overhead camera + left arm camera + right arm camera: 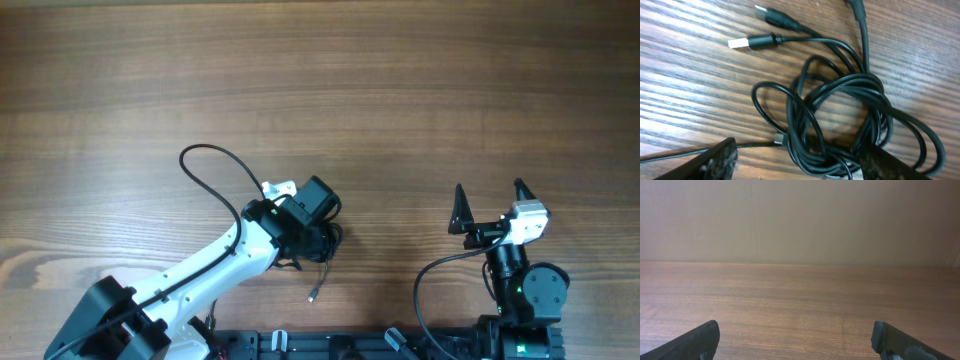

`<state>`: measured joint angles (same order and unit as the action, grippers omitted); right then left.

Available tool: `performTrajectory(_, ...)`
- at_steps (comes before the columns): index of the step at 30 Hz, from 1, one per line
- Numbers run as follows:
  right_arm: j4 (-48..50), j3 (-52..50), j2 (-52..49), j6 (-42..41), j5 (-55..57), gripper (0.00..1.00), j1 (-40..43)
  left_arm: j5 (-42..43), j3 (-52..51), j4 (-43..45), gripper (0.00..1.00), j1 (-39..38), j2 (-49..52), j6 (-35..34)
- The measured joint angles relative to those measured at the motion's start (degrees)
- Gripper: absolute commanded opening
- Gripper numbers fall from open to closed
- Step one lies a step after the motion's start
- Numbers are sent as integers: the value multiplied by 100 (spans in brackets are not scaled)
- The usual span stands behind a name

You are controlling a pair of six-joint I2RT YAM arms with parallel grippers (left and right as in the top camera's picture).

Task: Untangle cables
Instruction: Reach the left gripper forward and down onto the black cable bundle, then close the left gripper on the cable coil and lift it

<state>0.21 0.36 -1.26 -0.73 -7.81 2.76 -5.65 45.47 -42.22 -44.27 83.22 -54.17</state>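
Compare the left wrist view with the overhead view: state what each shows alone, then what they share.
Left wrist only: the separate loops in the tangle of thin black cables, plus a silver-tipped USB plug and a second dark plug leading out of it. Overhead only: the white left arm and the right gripper, open over bare wood, away from the tangle. Both: the tangle, the brown wooden table, and the left gripper at the tangle.
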Motion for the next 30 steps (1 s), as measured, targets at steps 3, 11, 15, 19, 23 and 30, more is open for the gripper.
performTrajectory(3, 0, 0, 0, 0, 0, 100, 0, -264, 0, 2, 74, 0, 4, -15)
performTrajectory(11, 0, 0, 0, 0, 0, 100, 0, -647, -131, 297, 100, 0, 166, 1716)
performTrajectory(15, 0, 0, 0, 0, 0, 100, 0, -662, -146, 916, 100, 0, 166, 3849)
performTrajectory(19, 0, 0, 0, -2, 0, 100, 0, -684, -155, 1423, 100, 2, 168, 5204)
performTrajectory(23, 0, 0, 0, 0, 0, 100, 0, -695, -184, 1394, 94, 2, 168, 5746)
performTrajectory(30, 0, 0, 0, -2, 0, 100, 0, -667, -203, 1427, 96, 2, 581, 5866)
